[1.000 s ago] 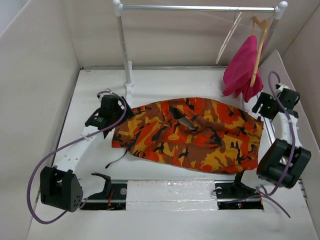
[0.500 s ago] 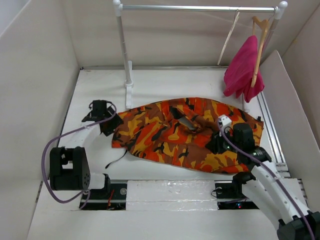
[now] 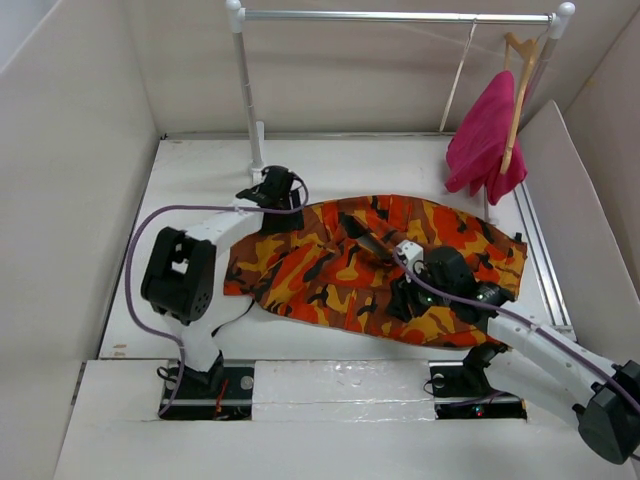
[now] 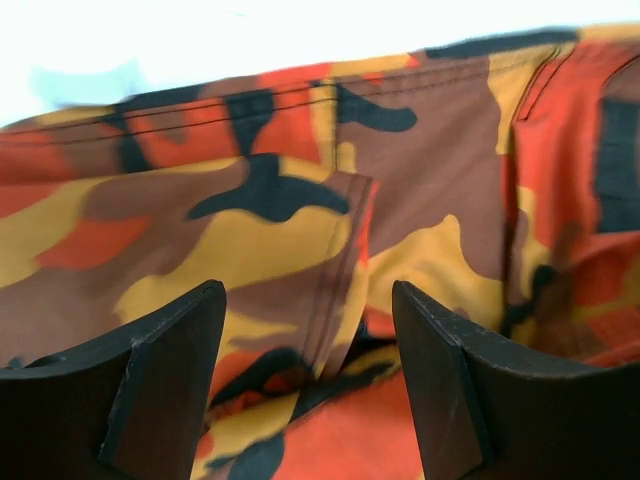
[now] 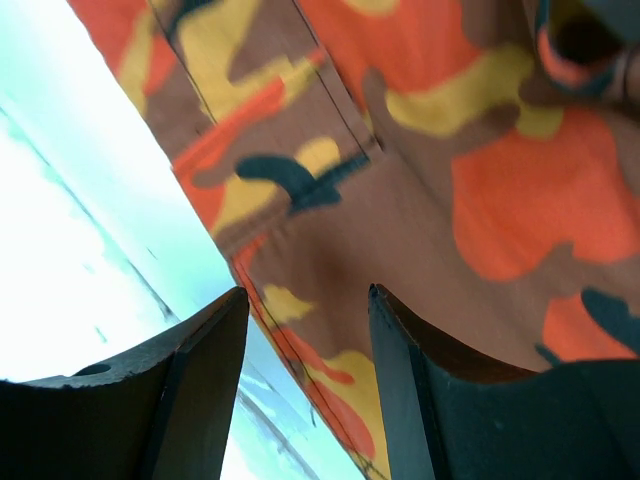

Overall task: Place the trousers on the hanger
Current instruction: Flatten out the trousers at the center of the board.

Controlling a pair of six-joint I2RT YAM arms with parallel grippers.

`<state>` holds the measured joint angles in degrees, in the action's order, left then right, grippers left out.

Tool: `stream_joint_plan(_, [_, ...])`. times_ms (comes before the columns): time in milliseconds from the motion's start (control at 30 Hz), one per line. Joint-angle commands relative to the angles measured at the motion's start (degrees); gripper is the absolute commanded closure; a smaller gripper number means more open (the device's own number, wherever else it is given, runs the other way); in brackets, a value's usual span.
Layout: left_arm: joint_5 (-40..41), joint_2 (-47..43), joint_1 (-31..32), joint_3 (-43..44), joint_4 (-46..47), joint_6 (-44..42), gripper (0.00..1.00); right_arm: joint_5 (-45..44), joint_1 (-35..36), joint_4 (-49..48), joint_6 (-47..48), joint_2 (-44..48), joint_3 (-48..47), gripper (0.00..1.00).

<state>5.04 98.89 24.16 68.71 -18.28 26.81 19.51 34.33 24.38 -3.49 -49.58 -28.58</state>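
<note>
The camouflage trousers lie spread flat on the white table, with a thin dark drawstring trailing off the near-left corner. My left gripper is open over the trousers' far-left edge; its wrist view shows a pocket seam between the jaws. My right gripper is open over the near hem of the trousers, close above the cloth. The pale cream hanger hangs on the rail at the back right.
A magenta-pink garment on a tan wooden hanger hangs next to the cream hanger. The rail's white post stands just behind my left gripper. Beige walls enclose the table on three sides.
My left arm has swung from the table's left side to the trousers' far-left edge. My right arm has moved from the right wall onto the trousers and on toward their near hem.
</note>
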Motion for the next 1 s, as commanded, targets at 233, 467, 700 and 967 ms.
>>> stream_joint_plan(233, [13.23, 8.78, 5.02, 10.05, -6.33, -2.64, 0.78, -2.28, 5.66, -6.72, -3.11, -2.1, -2.71, 0.43])
stream_joint_plan(467, [15.97, 5.88, 2.3, 5.66, -6.59, -3.6, 1.0, -4.3, 5.66, -6.1, -3.28, -1.13, -2.88, 0.43])
stream_joint_plan(700, [8.69, 3.94, 1.68, 2.31, -4.66, -4.92, 0.56, -3.25, 5.66, -5.84, -1.0, -5.96, -6.22, 0.42])
stream_joint_plan(967, [10.34, 3.17, 2.2, 4.15, -5.27, -2.73, 1.0, -2.98, 5.66, -5.49, -0.47, -5.97, -6.76, 0.42])
